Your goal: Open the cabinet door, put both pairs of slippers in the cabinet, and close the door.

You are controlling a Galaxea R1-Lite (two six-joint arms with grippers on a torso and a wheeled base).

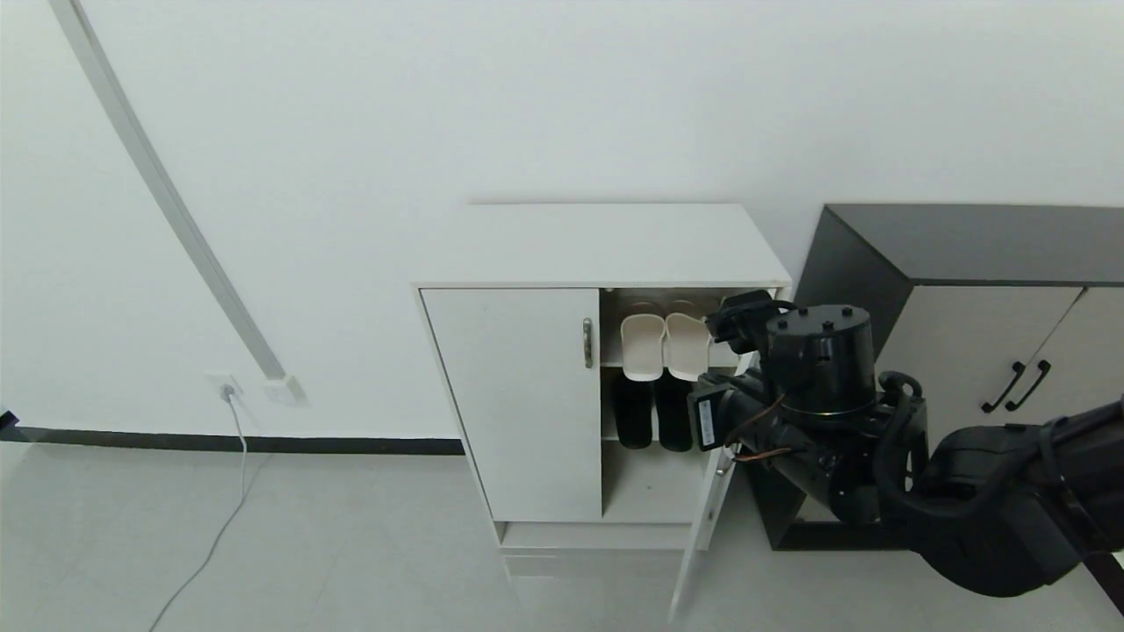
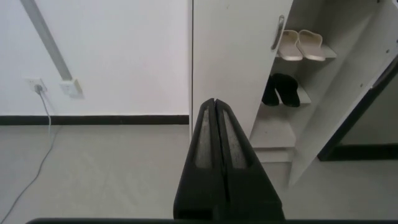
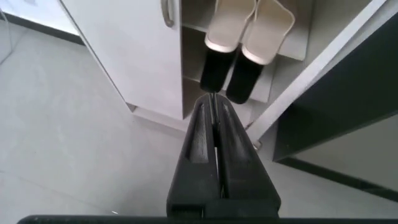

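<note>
The white cabinet point(image 1: 606, 241) stands against the wall with its left door point(image 1: 518, 395) closed and its right door point(image 1: 702, 518) swung out toward me. A cream pair of slippers point(image 1: 665, 344) lies on the upper shelf, and a black pair point(image 1: 652, 412) on the shelf below. My right arm point(image 1: 821, 377) hangs in front of the opening, beside the open door. My right gripper point(image 3: 214, 96) is shut and empty, pointing at the black pair point(image 3: 230, 74) from a short distance. My left gripper point(image 2: 214, 102) is shut and empty, farther back to the cabinet's left, above the floor.
A dark grey cabinet point(image 1: 966, 254) with beige doors stands close on the right, just behind the open door. A wall socket with a hanging cable point(image 1: 230, 391) is at the left. The grey floor point(image 1: 307, 544) left of and before the cabinet is free.
</note>
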